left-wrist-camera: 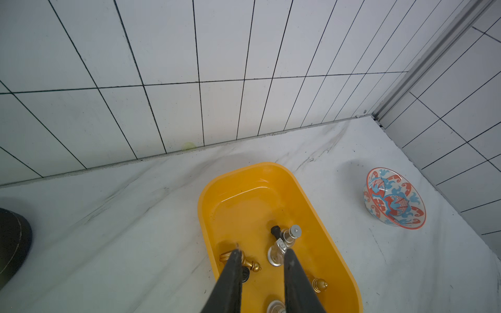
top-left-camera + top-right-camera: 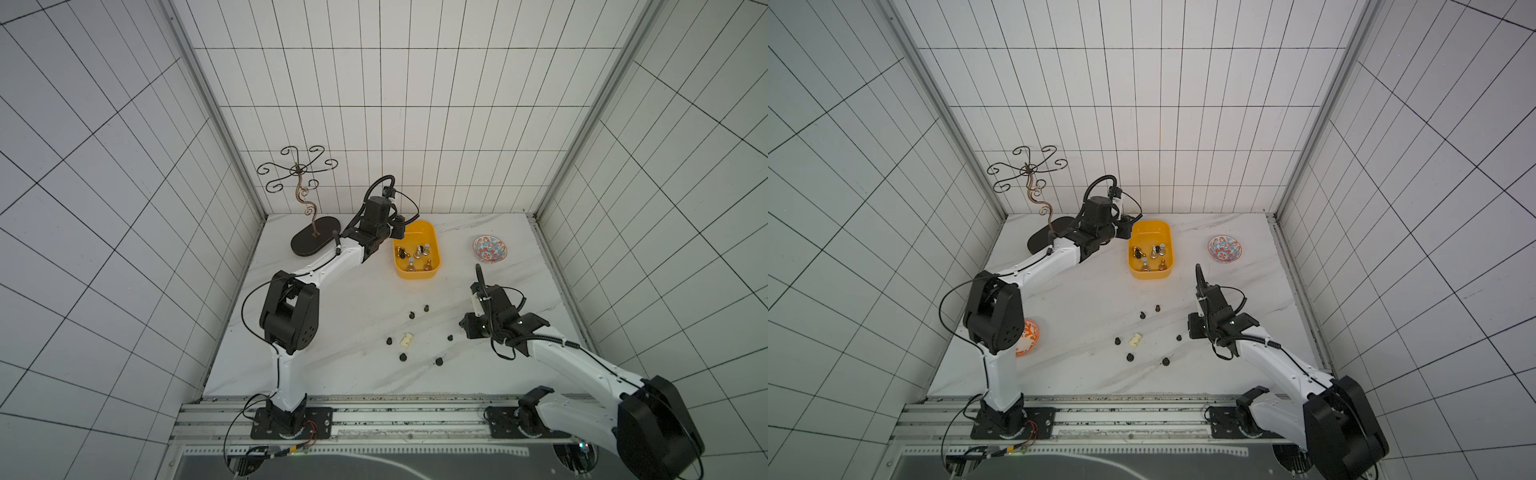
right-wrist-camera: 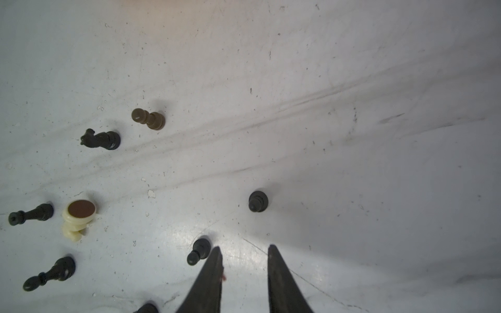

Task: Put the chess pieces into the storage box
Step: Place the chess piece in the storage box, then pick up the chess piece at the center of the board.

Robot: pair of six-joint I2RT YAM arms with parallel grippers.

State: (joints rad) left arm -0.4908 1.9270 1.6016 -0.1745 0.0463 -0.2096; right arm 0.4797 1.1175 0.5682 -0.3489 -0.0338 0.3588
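My right end effector [image 3: 245,250] hangs slightly open and empty. The nearest black pawn [image 3: 258,201] stands upright just above its tips, well apart from the storage box [image 2: 417,274], upper centre in a top view.

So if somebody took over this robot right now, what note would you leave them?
Left hand: open, empty, above the storage box.
Right hand: open, empty, low over the table, beside a black pawn.
Done: several gold and silver pieces are in the box.
Left: at least six dark pieces and the cream piece, which lies on its side, are loose on the table and need moving into the box.
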